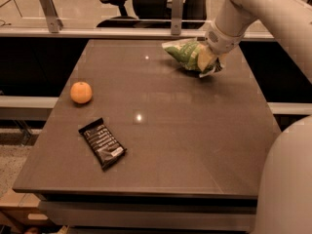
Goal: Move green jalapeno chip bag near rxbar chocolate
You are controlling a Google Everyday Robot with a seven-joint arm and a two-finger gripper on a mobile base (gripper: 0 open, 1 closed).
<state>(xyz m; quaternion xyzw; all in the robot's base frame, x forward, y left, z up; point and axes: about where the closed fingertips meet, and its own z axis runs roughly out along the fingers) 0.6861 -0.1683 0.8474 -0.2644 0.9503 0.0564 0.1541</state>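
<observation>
The green jalapeno chip bag (185, 53) is at the far right of the table, crumpled and tilted. My gripper (206, 61) comes down from the upper right and is shut on the bag's right end. The rxbar chocolate (102, 143), a black bar with white text, lies flat near the front left of the table, far from the bag and the gripper.
A round orange fruit (81, 92) sits near the table's left edge (53, 116), behind the bar. Office chairs (146, 1) and a rail with metal posts (48, 6) stand beyond the far edge. My arm's white body (287, 179) fills the lower right.
</observation>
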